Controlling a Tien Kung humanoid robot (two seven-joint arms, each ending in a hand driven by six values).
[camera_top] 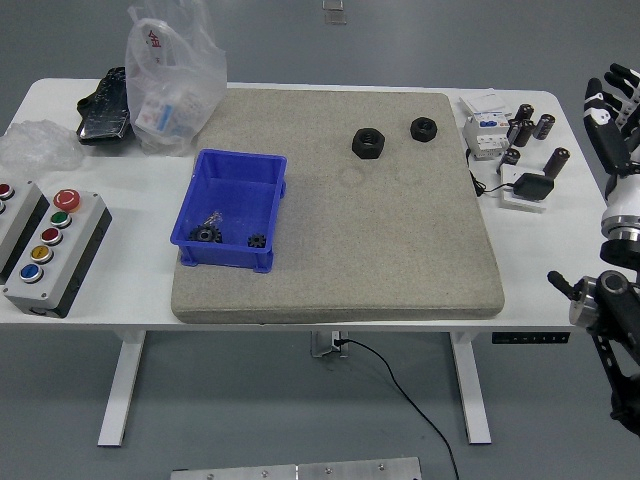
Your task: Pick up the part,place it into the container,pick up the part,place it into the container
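clutter rings the beige felt mat (330, 200): crinkled plastic bag (165, 75) at the far left, grey button box (45, 250) at the near left, small dark cylinders (530, 130) on the right. two black hex nuts, larger nut (367, 143) and smaller nut (423, 128), lie unobstructed at the far side. blue plastic bin (233, 208) holds small dark gears. right hand (612, 110) hangs off the table's right edge, fingers spread, empty.

Open mat (400, 240) around both nuts (367, 143)

Button box (48, 250) left edge; plastic bag (168, 85), black cylinders (530, 128) far side.
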